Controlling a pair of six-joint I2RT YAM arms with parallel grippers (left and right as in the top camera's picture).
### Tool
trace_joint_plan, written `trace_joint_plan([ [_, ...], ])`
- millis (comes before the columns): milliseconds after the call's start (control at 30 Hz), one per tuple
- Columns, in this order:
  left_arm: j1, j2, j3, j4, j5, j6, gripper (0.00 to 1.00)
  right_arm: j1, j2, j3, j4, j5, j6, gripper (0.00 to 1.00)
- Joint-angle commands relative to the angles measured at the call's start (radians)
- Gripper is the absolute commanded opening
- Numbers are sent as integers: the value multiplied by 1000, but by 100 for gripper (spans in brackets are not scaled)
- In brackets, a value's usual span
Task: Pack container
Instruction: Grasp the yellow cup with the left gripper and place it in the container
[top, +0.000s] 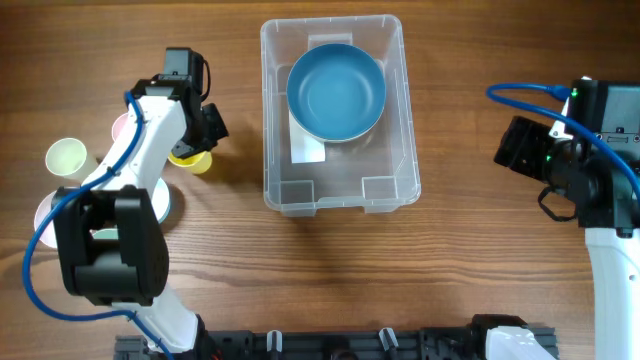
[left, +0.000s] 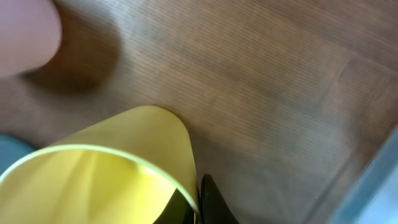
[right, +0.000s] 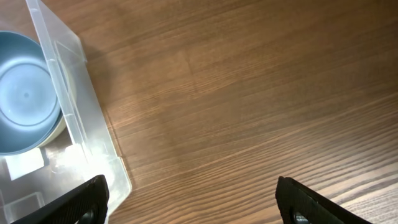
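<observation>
The clear plastic container (top: 340, 190) stands mid-table with a blue bowl (top: 336, 94) inside its far half; both also show in the right wrist view, the container (right: 81, 118) and the bowl (right: 25, 93). My left gripper (top: 197, 152) is shut on the rim of a yellow cup (top: 190, 160), left of the container. In the left wrist view the yellow cup (left: 106, 174) fills the lower left, its wall pinched between my fingers (left: 199, 205). My right gripper (right: 193, 202) is open and empty over bare wood, right of the container.
A pale green cup (top: 65, 156) and a pink cup (top: 122, 128) stand at the far left. The pink cup (left: 25, 34) also shows blurred in the left wrist view. A light blue cup lies under my left arm.
</observation>
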Motion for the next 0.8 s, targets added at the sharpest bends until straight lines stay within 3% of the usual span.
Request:
trace_joint_plan([
  [0, -86, -139, 201, -125, -43, 1, 4, -37, 2, -3, 11, -1, 45, 88],
  [67, -146, -176, 316, -217, -51, -12, 4, -61, 3, -3, 11, -13, 45, 89],
  [167, -280, -193, 531, -386, -43, -125, 4, -74, 6, -3, 11, -43, 42, 88],
  [233, -373, -192, 605, -420, -43, -191, 4, -74, 11, -3, 11, -49, 42, 88],
  [400, -551, -140, 619, -356, -29, -314, 4, -74, 29, -3, 8, -58, 41, 88],
  [767, -702, 234, 619, -260, 123, -314, 4, -74, 33, -3, 3, -62, 38, 88],
])
